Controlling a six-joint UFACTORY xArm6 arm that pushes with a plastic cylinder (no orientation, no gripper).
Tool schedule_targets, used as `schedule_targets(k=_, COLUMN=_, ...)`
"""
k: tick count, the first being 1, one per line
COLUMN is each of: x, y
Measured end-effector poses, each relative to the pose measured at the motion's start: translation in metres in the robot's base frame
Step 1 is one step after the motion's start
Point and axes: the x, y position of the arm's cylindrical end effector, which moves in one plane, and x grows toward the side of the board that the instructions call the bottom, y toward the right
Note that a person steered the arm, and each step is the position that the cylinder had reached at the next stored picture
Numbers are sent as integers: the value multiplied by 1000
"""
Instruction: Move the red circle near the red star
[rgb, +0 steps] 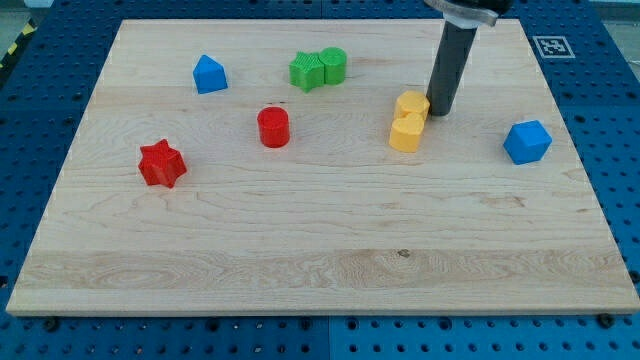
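My tip (438, 113) rests on the tabletop (320, 260) in the upper right of the frame, just beside the yellow blocks (408, 122), at their right edge and seemingly touching the upper one. The end effector is only a bare rod, so it grasps nothing and has nothing to open or clench. The red circle (273, 127) stands left of centre, well apart from the tip, and the red star (162, 164) lies farther left and a little lower, near the left edge, with bare wood between the two. A green pair (319, 69) sits above the circle toward the top, a blue block (209, 74) at the upper left, and a blue cube (527, 141) at the far right. The push has not yet begun, judging by the gap between tip and circle. The main risk is the path: a straight sweep leftward from here would drag the yellow blocks along and could knock them into the circle. The tip would need to skirt them and reach the circle's upper-right side. An off-centre contact could make the round block roll aside, and pushing too hard could strike the star and shove it toward the edge.
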Motion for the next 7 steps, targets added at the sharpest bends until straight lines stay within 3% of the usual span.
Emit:
schedule_targets(k=2, x=-6, y=38)
schedule_targets(k=4, x=102, y=19)
schedule_targets(k=5, x=152, y=-29)
schedule_targets(k=6, x=142, y=-86)
schedule_targets(k=7, x=97, y=-90)
